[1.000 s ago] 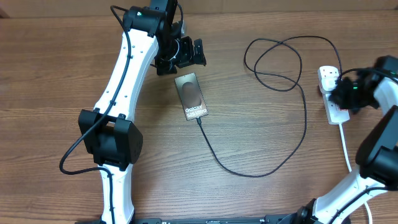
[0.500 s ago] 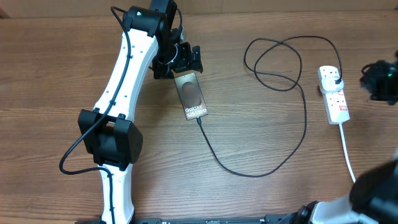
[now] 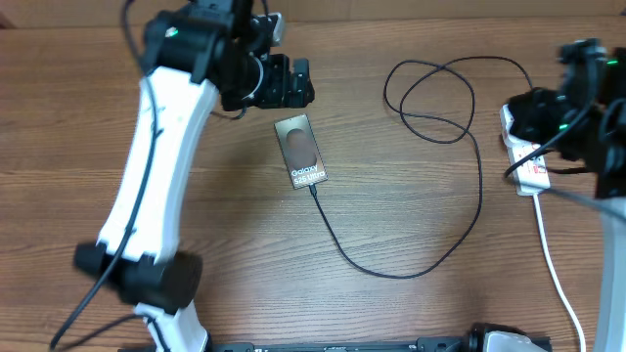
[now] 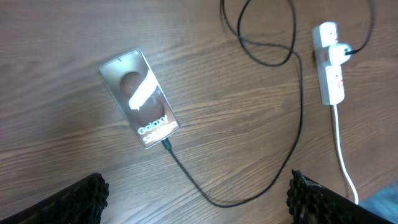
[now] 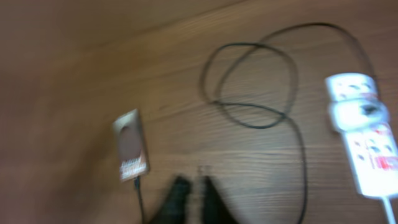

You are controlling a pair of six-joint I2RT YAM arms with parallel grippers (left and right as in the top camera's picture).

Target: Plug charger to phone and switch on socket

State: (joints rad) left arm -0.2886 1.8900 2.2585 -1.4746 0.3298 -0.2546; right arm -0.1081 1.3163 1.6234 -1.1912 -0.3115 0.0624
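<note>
The phone (image 3: 301, 151) lies flat on the wooden table with its lettering toward me. It also shows in the left wrist view (image 4: 138, 98) and the right wrist view (image 5: 130, 152). The charger cable (image 3: 430, 259) runs from the phone's lettered end, where its connector (image 4: 166, 144) meets the edge, and loops right to the socket (image 3: 533, 172). My left gripper (image 3: 289, 83) is open and empty, raised beyond the phone's far end. My right gripper (image 3: 533, 115) hangs above the socket's plug end, fingers (image 5: 191, 198) close together, blurred, holding nothing.
The socket's thick white cord (image 3: 550, 256) runs toward the front right edge. The cable's loops (image 3: 430, 98) lie at the back between phone and socket (image 4: 329, 65). My left arm's white links (image 3: 147, 186) span the table's left side.
Both arms have risen from the table. My left gripper rose higher beyond the phone's far end. My right gripper left the socket's switch, swung right, then came back higher above it.
</note>
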